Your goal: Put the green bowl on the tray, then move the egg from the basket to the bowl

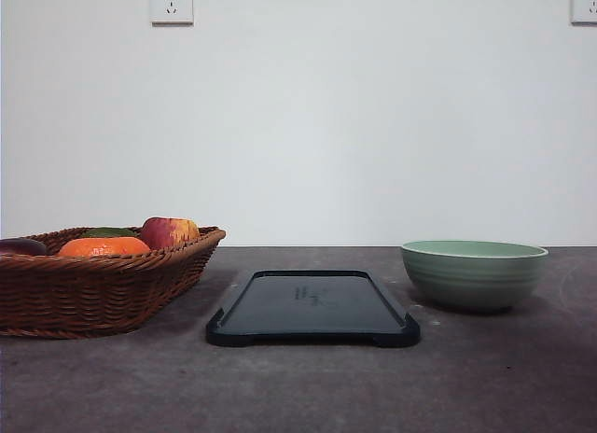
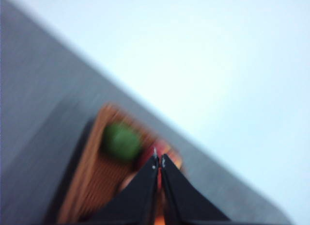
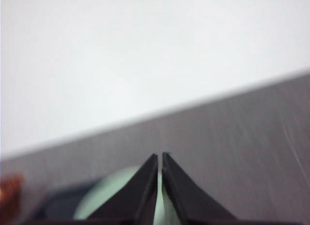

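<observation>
1. The basket (image 1: 98, 282), brown woven wicker with sloping sides, sits at the left of the grey table (image 1: 298, 386) and holds an orange (image 1: 103, 247), an apple (image 1: 168, 231) and other fruit.
2. The tray (image 1: 312, 309), glossy black with rounded corners, lies bare in the middle.
3. The green bowl (image 1: 474, 274), pale sage with faint ridges, stands right of the tray, apart from it.
4. The left gripper (image 2: 159, 161) is clenched, empty, away from the basket.
5. The right gripper (image 3: 160, 157) is clenched, empty, away from the bowl.

Left gripper (image 2: 158, 159): showing two flat black fingers (image 2: 140, 191), each narrowing to a sharp point.
Left tips: carrying small pale, shiny specks.
Right gripper (image 3: 160, 157): showing the same black, wedge-shaped fingers (image 3: 184, 196).
Finish: looking smooth and matte, with straight edges; blurring hides finer detail.
</observation>
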`<state>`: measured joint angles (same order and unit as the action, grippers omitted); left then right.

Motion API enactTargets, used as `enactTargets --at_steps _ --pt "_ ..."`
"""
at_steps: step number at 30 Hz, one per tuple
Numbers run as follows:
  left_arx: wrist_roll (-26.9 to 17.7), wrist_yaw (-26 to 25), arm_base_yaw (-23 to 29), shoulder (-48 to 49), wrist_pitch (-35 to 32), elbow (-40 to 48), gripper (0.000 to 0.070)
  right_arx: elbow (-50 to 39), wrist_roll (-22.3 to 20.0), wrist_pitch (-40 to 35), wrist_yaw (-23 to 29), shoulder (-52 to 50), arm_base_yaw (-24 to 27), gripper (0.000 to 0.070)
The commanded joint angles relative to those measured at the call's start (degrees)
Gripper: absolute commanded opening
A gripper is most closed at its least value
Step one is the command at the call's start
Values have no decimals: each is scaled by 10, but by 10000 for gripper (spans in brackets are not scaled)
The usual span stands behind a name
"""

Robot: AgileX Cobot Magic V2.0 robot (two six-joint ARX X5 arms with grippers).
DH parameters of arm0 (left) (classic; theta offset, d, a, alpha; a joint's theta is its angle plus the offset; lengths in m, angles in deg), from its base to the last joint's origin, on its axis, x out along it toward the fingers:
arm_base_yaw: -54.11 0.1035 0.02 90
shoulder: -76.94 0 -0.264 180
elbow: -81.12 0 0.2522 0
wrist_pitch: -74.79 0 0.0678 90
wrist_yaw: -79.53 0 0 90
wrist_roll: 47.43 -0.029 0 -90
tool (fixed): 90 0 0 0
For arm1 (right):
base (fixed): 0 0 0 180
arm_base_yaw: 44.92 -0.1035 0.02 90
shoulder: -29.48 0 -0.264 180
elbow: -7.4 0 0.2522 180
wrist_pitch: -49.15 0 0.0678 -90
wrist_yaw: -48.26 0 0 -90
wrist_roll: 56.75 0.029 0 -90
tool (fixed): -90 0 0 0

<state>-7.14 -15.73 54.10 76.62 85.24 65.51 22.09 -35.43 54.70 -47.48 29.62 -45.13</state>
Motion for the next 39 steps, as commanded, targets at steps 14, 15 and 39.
enactTargets --at_steps 14,15,39 --pt "-122 36 0 -38 -26 -124 0 156 -34 49 -2 60 0 5" --pt "-130 36 0 -49 -6 -144 0 173 -38 60 -3 74 0 5" --pt "-304 -182 0 -472 277 -458 0 429 -118 304 -169 480 0 5"
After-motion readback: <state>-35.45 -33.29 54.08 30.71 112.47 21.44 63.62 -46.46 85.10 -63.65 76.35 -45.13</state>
